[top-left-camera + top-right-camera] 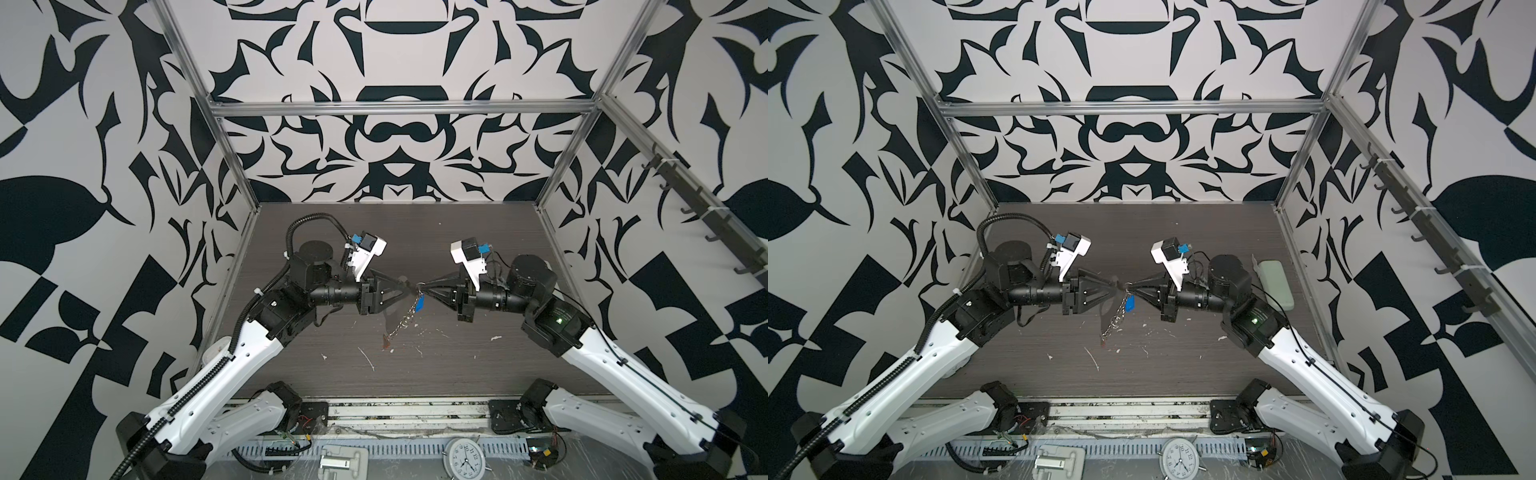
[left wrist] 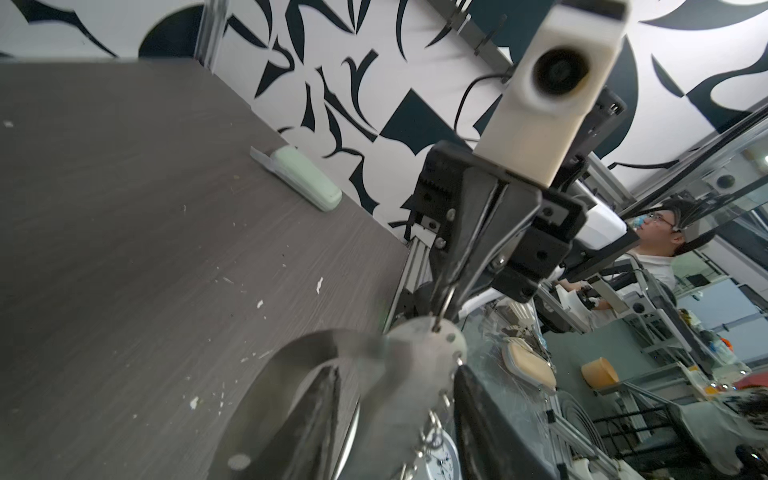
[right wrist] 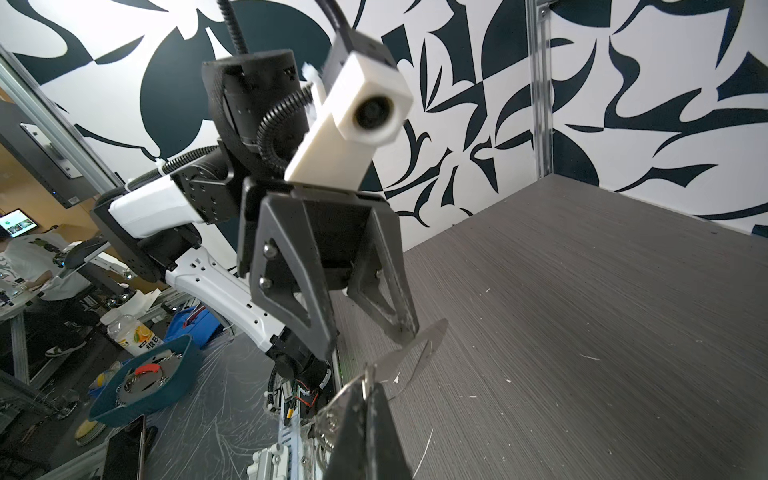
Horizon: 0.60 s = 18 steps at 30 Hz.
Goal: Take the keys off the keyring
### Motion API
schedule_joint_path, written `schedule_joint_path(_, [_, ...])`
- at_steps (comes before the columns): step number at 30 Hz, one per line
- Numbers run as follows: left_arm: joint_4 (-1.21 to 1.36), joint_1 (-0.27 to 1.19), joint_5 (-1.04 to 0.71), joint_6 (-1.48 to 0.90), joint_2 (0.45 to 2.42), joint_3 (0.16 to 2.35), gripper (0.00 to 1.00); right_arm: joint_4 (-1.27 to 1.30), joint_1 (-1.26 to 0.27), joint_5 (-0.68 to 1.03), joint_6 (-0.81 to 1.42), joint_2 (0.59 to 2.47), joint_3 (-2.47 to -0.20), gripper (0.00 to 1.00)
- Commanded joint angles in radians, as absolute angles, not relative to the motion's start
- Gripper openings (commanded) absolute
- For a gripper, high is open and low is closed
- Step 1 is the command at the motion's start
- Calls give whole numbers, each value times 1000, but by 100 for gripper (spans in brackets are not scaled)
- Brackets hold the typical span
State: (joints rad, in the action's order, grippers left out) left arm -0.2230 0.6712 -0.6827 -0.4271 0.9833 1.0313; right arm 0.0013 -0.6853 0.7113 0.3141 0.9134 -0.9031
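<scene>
Both grippers meet tip to tip above the middle of the table. My right gripper is shut on a thin silver ring of the keyring. A key with a blue tag hangs just below it. The chain drops to a reddish tag well above the tabletop. My left gripper is open around the keyring's flat pale-grey loop. One of its fingers touches the loop, while the other stands clear of it.
A pale-green oblong case lies at the table's right edge behind the right arm. White flecks dot the dark table. A clock sits past the front rail. Patterned walls and metal posts enclose the table.
</scene>
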Motion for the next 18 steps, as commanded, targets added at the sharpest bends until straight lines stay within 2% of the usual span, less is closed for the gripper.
schedule_joint_path(1, [-291, 676, -667, -324, 985, 1091, 41, -30, -692, 731, 288, 924, -975, 0])
schedule_joint_path(4, [-315, 697, -682, -275, 1012, 1114, 41, -116, -693, 738, 258, 943, -1012, 0])
schedule_joint_path(8, [-355, 730, -698, -215, 1050, 1139, 34, -216, -694, 769, 217, 966, -1058, 0])
schedule_joint_path(18, [-391, 742, -743, -170, 1078, 1153, 26, -336, -697, 808, 156, 978, -1112, 0])
